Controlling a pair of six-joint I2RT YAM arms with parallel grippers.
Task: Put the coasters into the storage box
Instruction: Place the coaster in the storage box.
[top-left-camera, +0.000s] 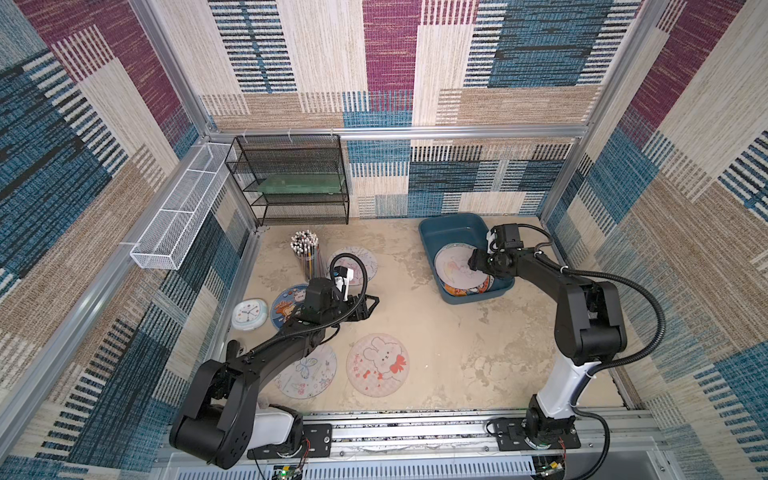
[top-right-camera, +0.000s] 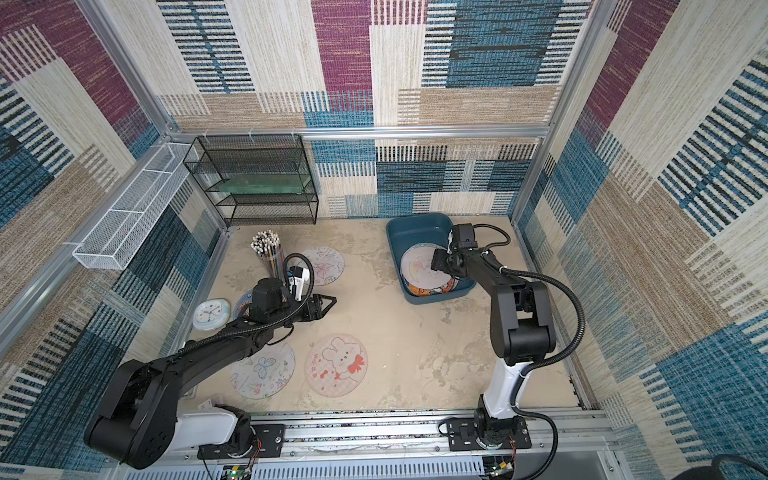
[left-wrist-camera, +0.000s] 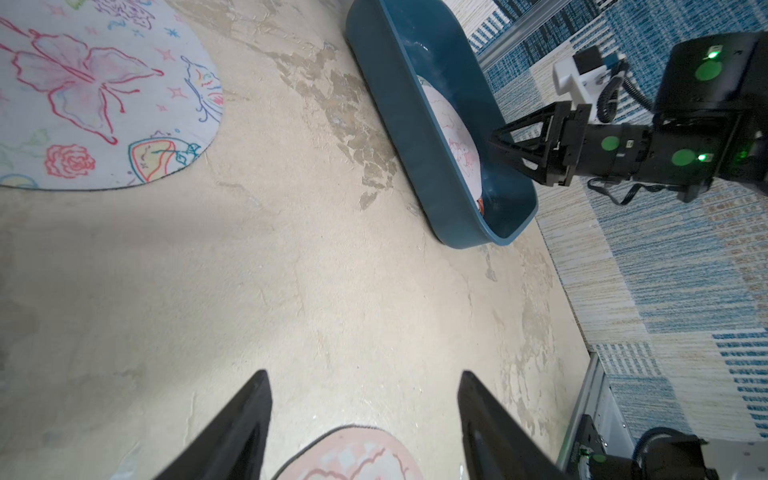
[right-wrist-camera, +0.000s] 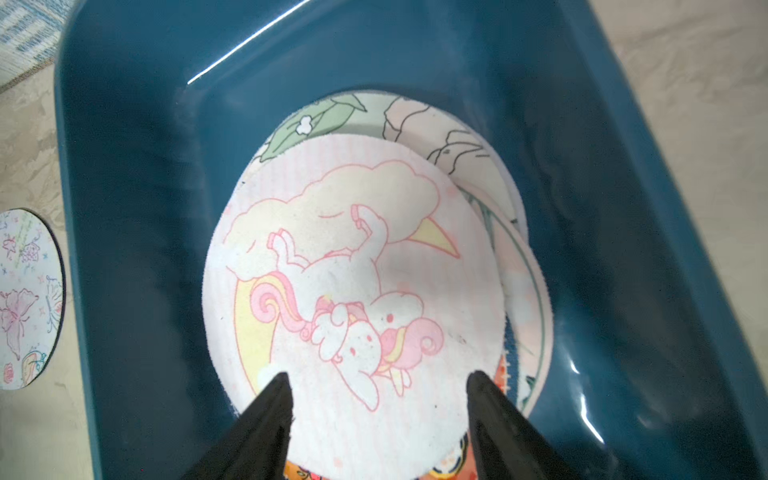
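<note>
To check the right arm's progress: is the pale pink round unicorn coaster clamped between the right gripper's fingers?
No: the right gripper stands open above the pink unicorn coaster, which lies flat in the dark teal storage box.

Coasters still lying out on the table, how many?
4: butterfly coaster by the pencils, dark blue coaster beside the clock, another butterfly coaster and bunny coaster in front. Arms may hide more.

I see pale pink round unicorn-print coaster (right-wrist-camera: 353, 291) topping stack | in glossy dark teal plastic storage box (right-wrist-camera: 137, 174) | my right gripper (right-wrist-camera: 378, 384) jaws apart above it
</note>
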